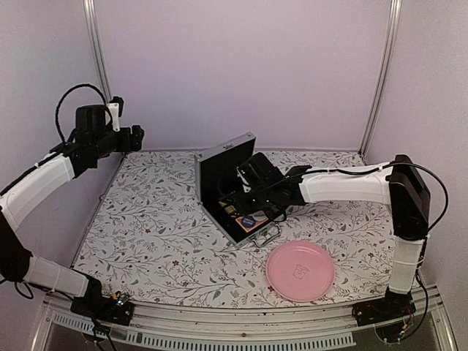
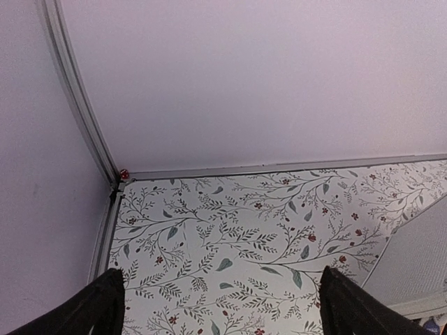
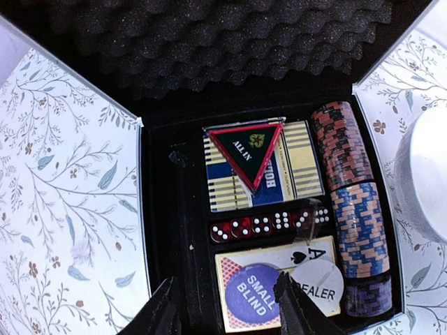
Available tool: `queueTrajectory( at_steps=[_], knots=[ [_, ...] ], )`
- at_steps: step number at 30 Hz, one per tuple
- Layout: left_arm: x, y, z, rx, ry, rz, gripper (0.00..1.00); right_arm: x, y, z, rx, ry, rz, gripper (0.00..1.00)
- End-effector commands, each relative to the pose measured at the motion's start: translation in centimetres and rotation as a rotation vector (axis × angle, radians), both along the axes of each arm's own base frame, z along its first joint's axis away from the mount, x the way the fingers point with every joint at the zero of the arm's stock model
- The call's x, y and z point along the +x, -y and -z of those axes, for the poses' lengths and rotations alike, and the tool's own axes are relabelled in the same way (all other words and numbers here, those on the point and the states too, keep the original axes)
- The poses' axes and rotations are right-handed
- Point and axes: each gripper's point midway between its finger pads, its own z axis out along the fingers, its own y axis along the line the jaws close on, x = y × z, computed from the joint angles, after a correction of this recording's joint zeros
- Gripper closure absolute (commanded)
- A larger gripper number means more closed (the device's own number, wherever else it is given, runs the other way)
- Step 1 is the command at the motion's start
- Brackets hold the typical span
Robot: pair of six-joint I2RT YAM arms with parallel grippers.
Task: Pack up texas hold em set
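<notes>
The silver briefcase (image 1: 219, 170) stands open mid-table, lid raised toward the left, metal handle (image 1: 268, 235) at its near side. In the right wrist view its black tray (image 3: 167, 230) holds two card decks (image 3: 300, 157), a red-edged ALL IN triangle (image 3: 250, 150), a row of red dice (image 3: 262, 225), a blue SMALL BLIND button (image 3: 253, 296), a white DEALER button (image 3: 318, 287) and stacked chips (image 3: 356, 209). My right gripper (image 3: 227, 313) is open and empty just above the SMALL BLIND button. My left gripper (image 2: 223, 314) is open and empty, high at the back left (image 1: 136, 137).
A pink plate (image 1: 300, 270) lies near the front right. A small red thing (image 2: 123, 174) sits in the back left corner by the frame post. The case's ribbed outer lid (image 2: 422, 255) shows at the right of the left wrist view. Walls close in behind and beside.
</notes>
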Motion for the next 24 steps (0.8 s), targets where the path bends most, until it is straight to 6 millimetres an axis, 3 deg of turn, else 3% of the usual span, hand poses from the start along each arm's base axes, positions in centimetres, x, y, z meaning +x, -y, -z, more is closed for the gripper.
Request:
queueTrajectory(
  at_steps=[1, 8, 18, 21, 24],
  knots=[
    [-0.4, 0.2, -2.0, -0.023, 0.052, 0.003, 0.03, -0.8, 0.9, -2.8, 0.056, 0.027, -0.008, 0.51],
    [-0.8, 0.2, -2.5, -0.032, 0.078, 0.002, 0.04, -2.9, 4.0, -2.9, 0.066, 0.008, 0.009, 0.39],
    [-1.8, 2.0, -3.3, -0.014, 0.130, 0.053, 0.04, -4.2, 10.8, -3.5, 0.136, -0.008, 0.122, 0.27],
    [-2.4, 3.5, -3.7, -0.024, 0.157, 0.104, 0.04, -4.0, 12.9, -3.2, 0.169, -0.031, 0.145, 0.25],
    [-3.3, 6.4, -4.1, -0.068, 0.175, 0.225, 0.04, -3.6, 14.8, -3.5, 0.218, -0.047, 0.168, 0.24]
  ],
)
